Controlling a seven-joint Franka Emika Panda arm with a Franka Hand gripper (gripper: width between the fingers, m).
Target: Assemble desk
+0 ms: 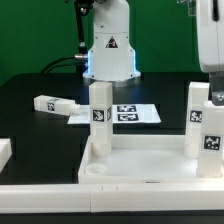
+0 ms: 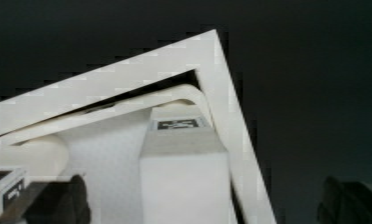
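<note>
A large white tabletop (image 1: 140,165) lies rim-up on the black table, three legs (image 1: 100,115) standing upright in its corners, a fourth leg (image 1: 52,103) lying loose beyond, well apart from the gripper (image 1: 212,40), whose jaws are open.

No words, brand names or numbers are legible. The only signs are black-and-white square marker tags: on the three upright white square-post legs (image 1: 99,112) (image 1: 203,128), on the white post lying at centre left (image 1: 52,104), and on the thin flat white marker board (image 1: 127,114). A triangular warning sign, possibly, marks the white robot base (image 1: 110,45). The wrist view shows a blurred tag on a white post (image 2: 179,124).
</note>
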